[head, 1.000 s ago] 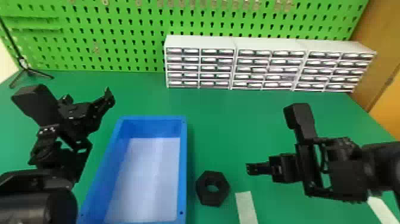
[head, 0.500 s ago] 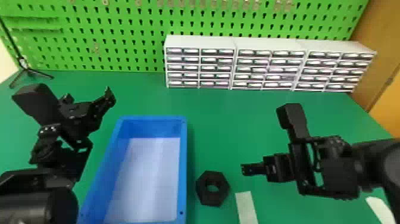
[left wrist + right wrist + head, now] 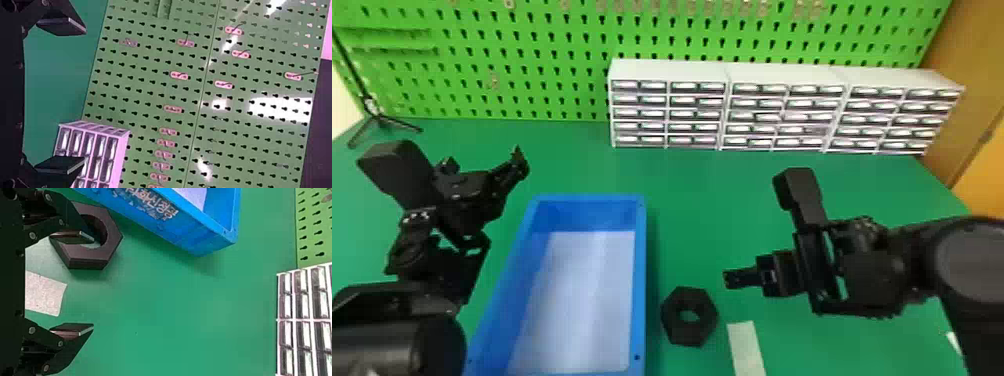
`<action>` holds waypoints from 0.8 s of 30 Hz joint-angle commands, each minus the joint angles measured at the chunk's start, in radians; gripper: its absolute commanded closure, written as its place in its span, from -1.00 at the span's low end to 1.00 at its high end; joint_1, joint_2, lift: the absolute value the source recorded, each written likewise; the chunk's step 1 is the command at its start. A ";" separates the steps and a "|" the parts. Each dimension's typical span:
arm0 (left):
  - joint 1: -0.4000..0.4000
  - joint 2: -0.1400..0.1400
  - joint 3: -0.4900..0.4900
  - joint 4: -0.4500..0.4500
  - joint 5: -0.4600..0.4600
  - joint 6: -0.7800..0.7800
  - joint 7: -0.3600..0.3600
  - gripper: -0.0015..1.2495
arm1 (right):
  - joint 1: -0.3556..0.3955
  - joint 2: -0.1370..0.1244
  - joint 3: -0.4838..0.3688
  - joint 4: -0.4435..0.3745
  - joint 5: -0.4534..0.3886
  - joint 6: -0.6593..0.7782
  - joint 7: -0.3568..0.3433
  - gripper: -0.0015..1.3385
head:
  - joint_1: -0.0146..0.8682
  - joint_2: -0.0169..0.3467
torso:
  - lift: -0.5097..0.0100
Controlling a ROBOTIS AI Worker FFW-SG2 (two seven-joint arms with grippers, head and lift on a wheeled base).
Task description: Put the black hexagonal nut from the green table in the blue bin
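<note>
On the green table (image 3: 692, 210) the black hexagonal nut (image 3: 703, 327) lies flat, just right of the blue bin (image 3: 640, 280). My right gripper (image 3: 727, 279) is above the table, behind and to the right of the nut. In the right wrist view the right gripper (image 3: 87, 282) is open and empty; one finger overlaps the nut (image 3: 111, 237), with the blue bin (image 3: 184, 231) beyond. My left gripper (image 3: 519, 162) is parked left of the bin's far end; in the left wrist view the left gripper (image 3: 81, 96) is open, with nothing between its fingers.
A pale strip (image 3: 746, 345) lies on the table right of the nut. White drawer cabinets (image 3: 667, 70) stand along the back, before a green pegboard (image 3: 532, 65). A small black tripod (image 3: 379, 117) stands at the back left.
The right arm has moved left, bringing its gripper closer to the nut. The left arm, the nut and the bin have kept their places.
</note>
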 commanded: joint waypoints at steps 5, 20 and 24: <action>-0.002 0.000 -0.002 0.003 0.001 0.000 0.000 -0.80 | -0.038 0.010 0.069 0.047 0.014 -0.003 0.000 -0.28 | 0.60 -0.86 | 0.59; -0.005 0.000 -0.007 0.006 0.001 0.000 0.000 -0.80 | -0.078 0.011 0.145 0.125 0.024 -0.041 0.002 -0.28 | 0.60 -0.86 | 0.59; -0.005 0.000 -0.007 0.007 0.001 0.000 0.000 -0.80 | -0.090 0.006 0.170 0.151 0.027 -0.055 0.002 -0.28 | 0.60 -0.86 | 0.59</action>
